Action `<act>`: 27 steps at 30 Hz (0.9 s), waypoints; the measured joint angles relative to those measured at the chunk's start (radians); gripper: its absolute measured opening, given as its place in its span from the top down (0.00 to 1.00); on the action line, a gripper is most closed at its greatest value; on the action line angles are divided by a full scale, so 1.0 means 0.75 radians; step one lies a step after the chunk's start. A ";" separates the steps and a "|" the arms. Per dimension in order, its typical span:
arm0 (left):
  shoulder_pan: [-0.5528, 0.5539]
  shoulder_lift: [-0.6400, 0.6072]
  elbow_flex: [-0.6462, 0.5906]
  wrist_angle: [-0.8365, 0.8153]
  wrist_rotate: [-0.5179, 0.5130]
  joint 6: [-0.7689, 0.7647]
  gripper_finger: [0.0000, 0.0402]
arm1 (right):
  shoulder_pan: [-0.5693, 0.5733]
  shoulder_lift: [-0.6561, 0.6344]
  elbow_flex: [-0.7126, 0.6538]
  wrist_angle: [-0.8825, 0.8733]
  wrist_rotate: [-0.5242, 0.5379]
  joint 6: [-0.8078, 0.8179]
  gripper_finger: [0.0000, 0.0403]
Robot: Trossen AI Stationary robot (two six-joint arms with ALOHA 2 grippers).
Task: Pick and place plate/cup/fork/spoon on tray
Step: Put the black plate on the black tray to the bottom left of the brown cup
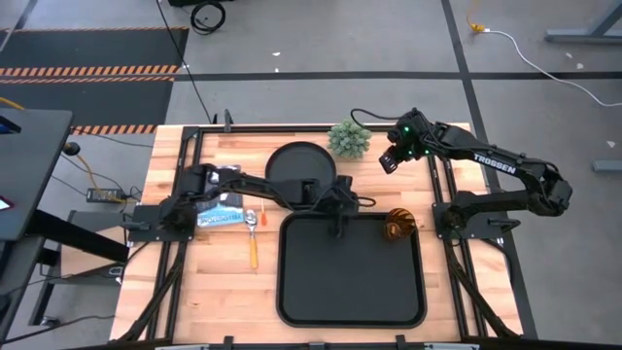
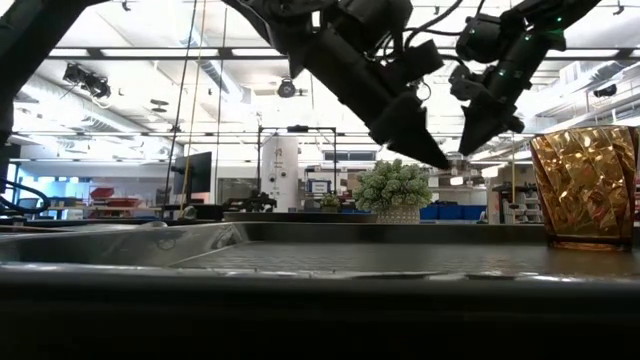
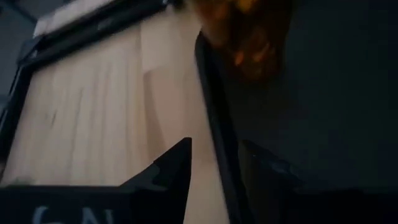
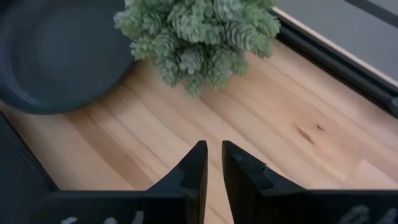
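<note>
The black tray [image 1: 350, 292] lies at the table's near middle. The amber cup [image 1: 398, 226] stands upright in the tray's far right corner and also shows in the low view [image 2: 585, 185]. The round black plate [image 1: 296, 163] lies on the wood beyond the tray. An orange-handled utensil [image 1: 254, 243] lies left of the tray; fork or spoon, I cannot tell. My left gripper [image 1: 340, 216] is open above the tray's far rim [image 3: 214, 124], one finger on each side of it. My right gripper [image 1: 391, 160] hangs shut and empty in the air beside the plant.
A small green potted plant [image 1: 350, 139] stands at the far edge, between the plate and my right gripper. A blue and white packet [image 1: 222, 212] lies under my left arm. Black frame rails run along the table's sides. Bare wood shows right of the plant [image 4: 298, 124].
</note>
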State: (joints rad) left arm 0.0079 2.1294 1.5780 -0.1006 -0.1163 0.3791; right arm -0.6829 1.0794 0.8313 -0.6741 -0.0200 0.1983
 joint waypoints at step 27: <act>0.090 -0.600 -0.819 0.496 -0.211 -0.266 0.65 | 0.056 0.001 0.000 0.445 -0.050 -0.093 0.87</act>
State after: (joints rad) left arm 0.0751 1.6792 0.9635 0.2717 -0.2747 0.1793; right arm -0.6411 1.0798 0.8314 -0.3400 -0.0575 0.1285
